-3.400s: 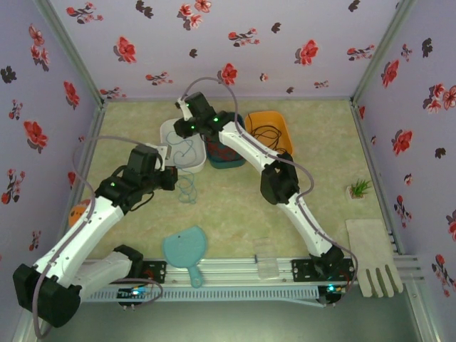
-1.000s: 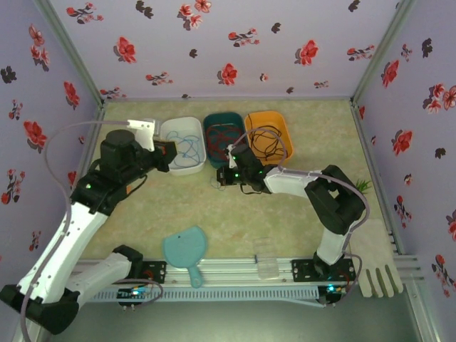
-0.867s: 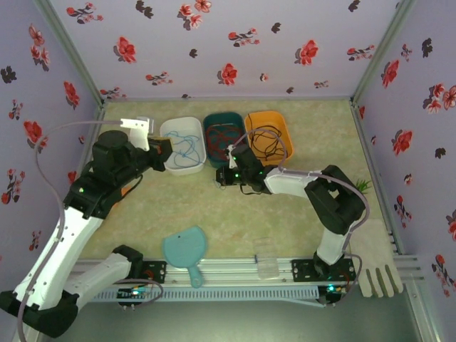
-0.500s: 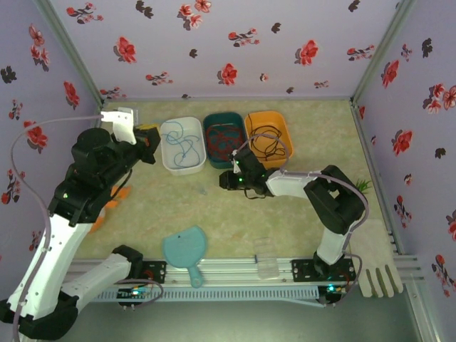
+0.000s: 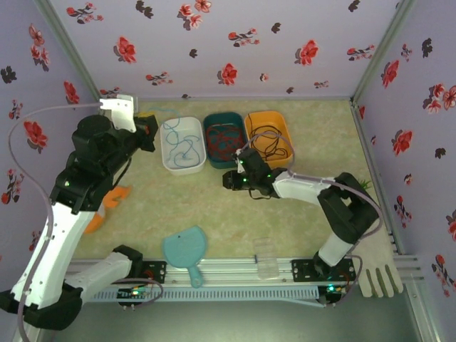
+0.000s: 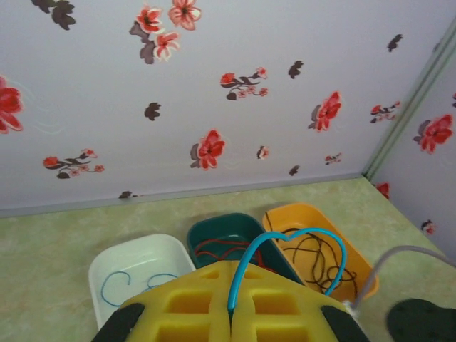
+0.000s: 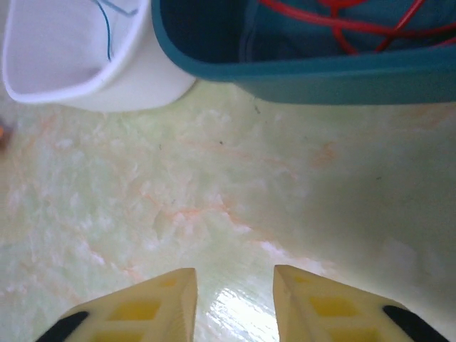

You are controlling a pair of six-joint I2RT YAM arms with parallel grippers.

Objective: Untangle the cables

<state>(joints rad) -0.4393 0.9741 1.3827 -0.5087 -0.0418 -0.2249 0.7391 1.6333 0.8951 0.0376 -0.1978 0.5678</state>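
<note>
- Floral walls (image 5: 249, 43) close in a pale green table (image 5: 285, 228), and three trays stand in a row near the back wall.
- The blue cable (image 5: 182, 146) lies mostly in loose curls inside the white tray (image 5: 165, 153), the leftmost of the three.
- One loop of it is pinched in the left gripper (image 6: 229, 285), whose fingers are pressed together on it. In the left wrist view the loop arches up and over to the right above the fingers.
- The red cable (image 5: 224, 139) sits coiled in the teal tray (image 5: 224, 115) in the middle, and the black cable (image 5: 267, 139) in the orange tray (image 5: 265, 114) on the right. Each colour is apart from the others, so the sorting looks close to done.
- What matters for the coming move is that the left gripper hangs raised just outside the white tray's far left corner. The rest of the blue cable lies to its right and toward the robot.
- To drop the held loop in, that arm would likely have to travel right over the rim before it lets go. It is clearly the nearer arm for this.
- The right gripper (image 7: 233, 274) is low over bare table just in front of the teal tray, pointing left. Its fingers are parted and nothing is between them.
- Farther out, a teal paddle (image 5: 184, 248) lies near the front edge, and a small plant (image 5: 360, 187) stands by the right wall.
</note>
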